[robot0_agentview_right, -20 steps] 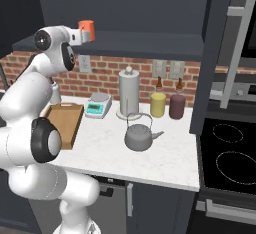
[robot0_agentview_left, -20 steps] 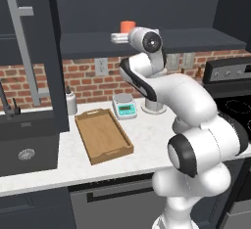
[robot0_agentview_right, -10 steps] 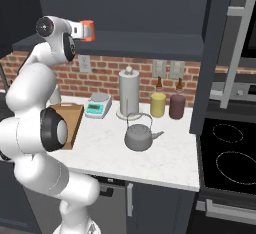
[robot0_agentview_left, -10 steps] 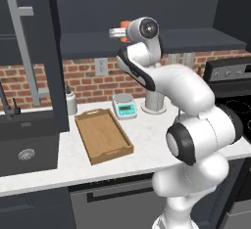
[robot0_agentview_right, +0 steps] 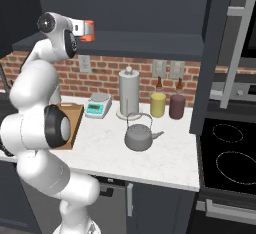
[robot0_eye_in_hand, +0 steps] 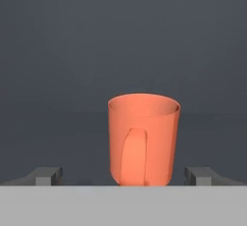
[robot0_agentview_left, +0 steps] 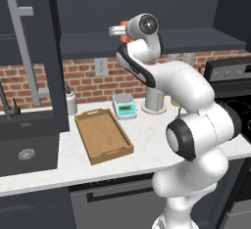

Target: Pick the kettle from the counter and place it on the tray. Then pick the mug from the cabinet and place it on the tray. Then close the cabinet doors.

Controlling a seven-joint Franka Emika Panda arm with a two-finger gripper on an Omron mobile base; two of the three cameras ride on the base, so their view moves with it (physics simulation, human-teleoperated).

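- Orange-red cylindrical mug (robot0_eye_in_hand: 144, 140) stands upright on the dark shelf of the charcoal-blue wall cabinet (robot0_agentview_right: 150, 43), its side handle facing us in the hand view.
- Our two-finger gripper (robot0_eye_in_hand: 124, 175) is spread wide, one tip on each side of the mug w/ clear gaps, nothing held. The right base view puts it level w/ the mug (robot0_agentview_right: 87, 30), at the shelf's front edge.
- Step in hand, as we judge it: reach for the mug. The squat dark grey metal kettle (robot0_agentview_right: 139, 135) sits on the white speckled stone counter (robot0_agentview_right: 165, 160), not on the light-brown wooden tray (robot0_agentview_left: 103, 136), so the first part looks undone.
- To do it well, we'd go straight in, level, mug centred betw. the tips, until its body is well inside the jaws.
- The handle points at the hand and may meet the palm first; we'd stop short of pushing the mug back.
- Squeeze across the round wall, approx. mid-height; a low grip may let it tip.
- Lift a little before backing out, so the base clears the shelf lip.
- A tall panelled cabinet door (robot0_agentview_left: 29, 52) hangs open at left; we'd keep the arm clear of it.
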